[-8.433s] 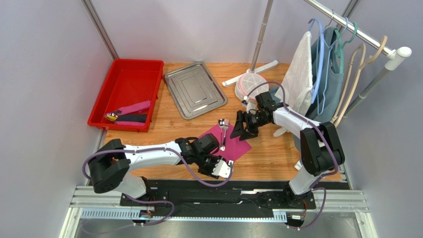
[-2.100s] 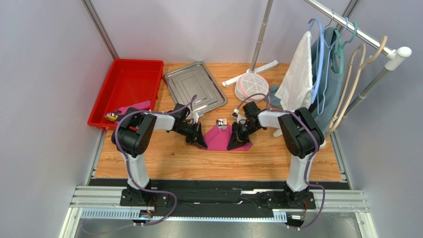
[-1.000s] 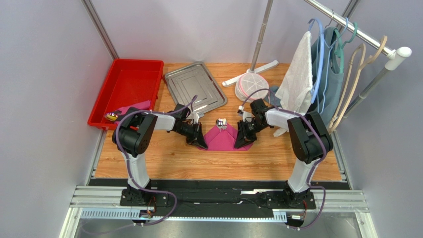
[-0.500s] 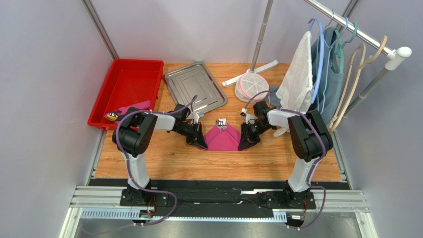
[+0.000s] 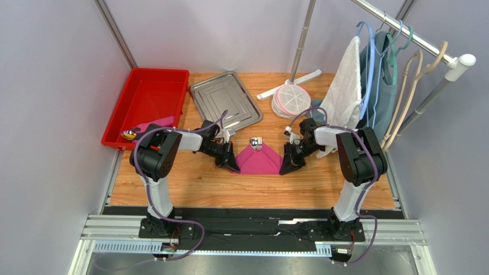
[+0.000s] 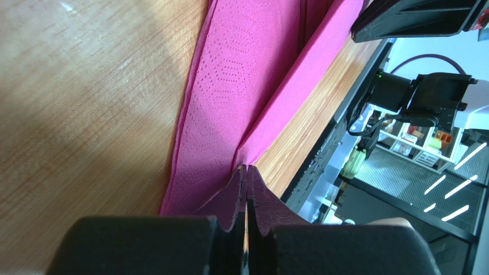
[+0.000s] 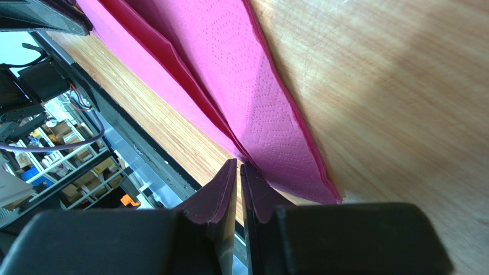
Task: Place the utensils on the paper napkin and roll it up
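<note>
The left gripper (image 5: 232,167) pinches the folded napkin's (image 5: 258,163) left corner. The right gripper (image 5: 285,168) is nearly closed at the right corner; I cannot tell whether it holds it.

The frames show one thin magenta-pink paper napkin (image 5: 256,162) and two slim shiny silver metal utensils (image 5: 255,141), of which only the heads are visible. There is also one red rectangular plastic bin (image 5: 148,103), one large rectangular steel tray (image 5: 225,103), one white cloth towel (image 5: 344,86) and one round white ribbed disc (image 5: 290,98).

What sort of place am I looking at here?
Probably a robotics lab test booth: left arm and right arm bolted at a wooden table, with staged household props like a steel tray and clothes rack.
</note>
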Available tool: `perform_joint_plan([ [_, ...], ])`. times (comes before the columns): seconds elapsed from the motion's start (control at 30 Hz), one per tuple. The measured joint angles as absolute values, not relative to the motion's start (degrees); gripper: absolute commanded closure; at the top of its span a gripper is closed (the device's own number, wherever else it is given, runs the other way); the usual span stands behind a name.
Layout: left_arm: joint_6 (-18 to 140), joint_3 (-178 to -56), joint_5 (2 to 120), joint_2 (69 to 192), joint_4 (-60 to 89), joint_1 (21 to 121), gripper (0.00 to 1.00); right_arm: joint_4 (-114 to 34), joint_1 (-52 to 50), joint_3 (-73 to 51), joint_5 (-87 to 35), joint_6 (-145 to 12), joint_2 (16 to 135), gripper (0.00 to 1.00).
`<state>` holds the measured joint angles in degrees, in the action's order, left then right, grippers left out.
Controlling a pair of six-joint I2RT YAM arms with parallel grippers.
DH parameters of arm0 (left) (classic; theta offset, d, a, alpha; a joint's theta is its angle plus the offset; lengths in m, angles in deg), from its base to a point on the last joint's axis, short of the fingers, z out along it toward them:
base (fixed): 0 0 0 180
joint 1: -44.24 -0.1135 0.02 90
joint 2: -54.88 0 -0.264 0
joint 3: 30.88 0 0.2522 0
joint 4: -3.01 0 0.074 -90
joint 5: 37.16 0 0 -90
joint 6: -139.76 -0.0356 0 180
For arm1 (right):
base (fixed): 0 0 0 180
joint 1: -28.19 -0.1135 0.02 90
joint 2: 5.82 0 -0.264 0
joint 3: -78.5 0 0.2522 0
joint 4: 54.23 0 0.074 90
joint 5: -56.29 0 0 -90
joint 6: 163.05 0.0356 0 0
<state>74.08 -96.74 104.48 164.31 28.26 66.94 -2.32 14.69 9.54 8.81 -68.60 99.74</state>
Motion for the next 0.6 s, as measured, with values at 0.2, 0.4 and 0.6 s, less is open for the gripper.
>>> perform_joint_plan([
  [0.2,74.36,-96.37,104.83,164.31,27.84,66.07,0.85,-2.34,14.69,9.49,8.66,-68.31,99.76,0.87],
  [0.4,73.53,-96.32,105.79,164.26,28.41,64.87,0.8,-2.25,14.72,9.43,8.37,-68.01,99.85,0.87],
  [0.6,71.04,-96.32,105.33,163.65,30.51,64.76,0.9,-2.12,14.72,9.17,8.15,-67.77,99.85,0.87],
])
